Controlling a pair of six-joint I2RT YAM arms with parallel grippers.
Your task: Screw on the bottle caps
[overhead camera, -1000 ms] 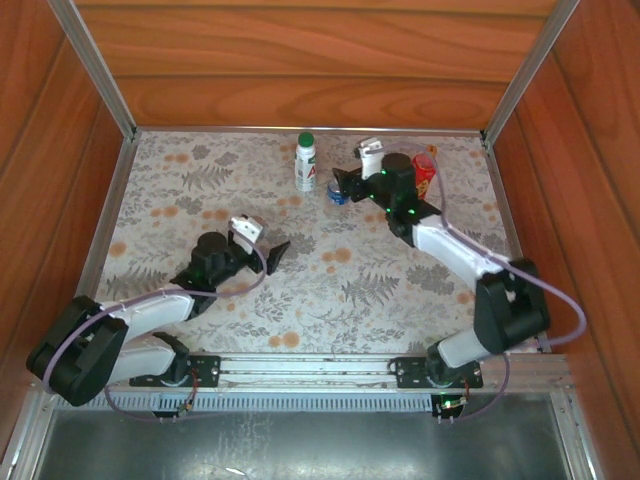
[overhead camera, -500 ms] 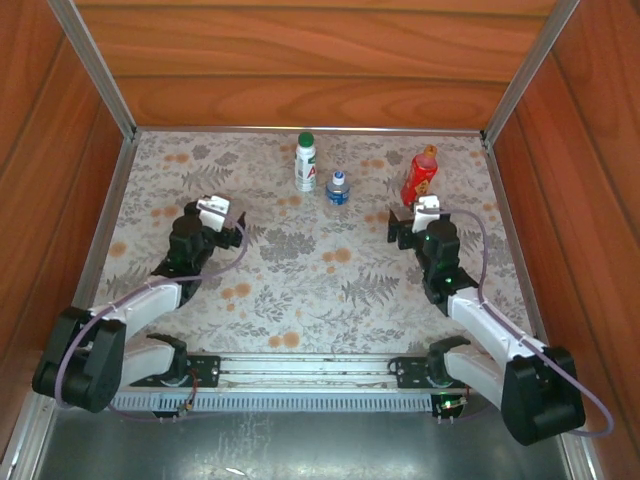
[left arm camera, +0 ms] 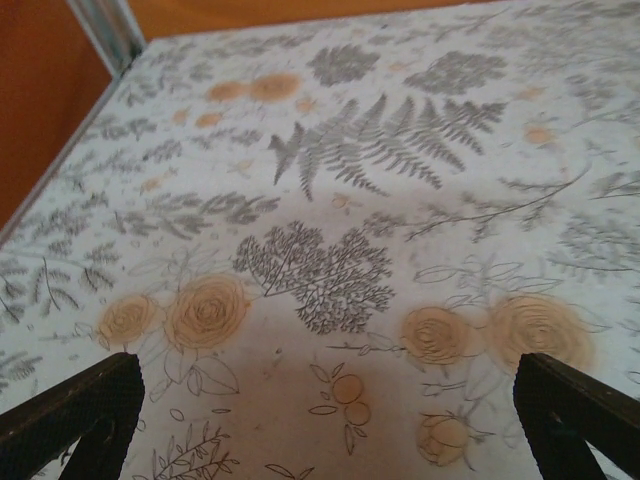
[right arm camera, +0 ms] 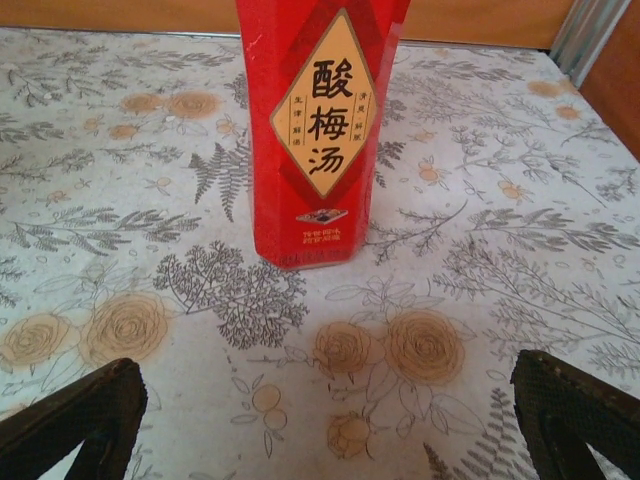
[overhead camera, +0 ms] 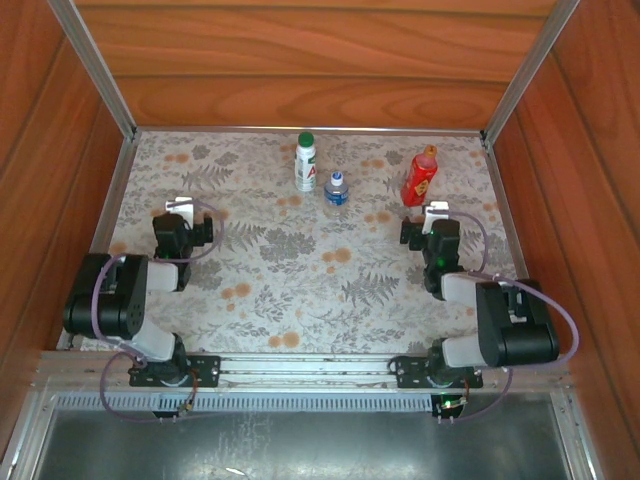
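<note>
While right hand (right arm camera: 320,425) gapes | red bottle (right arm camera: 320,130) stands ahead, untouched

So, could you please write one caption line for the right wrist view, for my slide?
Open right gripper faces an upright red bottle standing on the floral table.

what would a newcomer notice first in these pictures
The red bottle with its yellow diamond label stands upright straight ahead of the open right gripper, at the far right. Left of it along the back stand a white bottle with a green cap and a short clear bottle with a blue cap.
</note>
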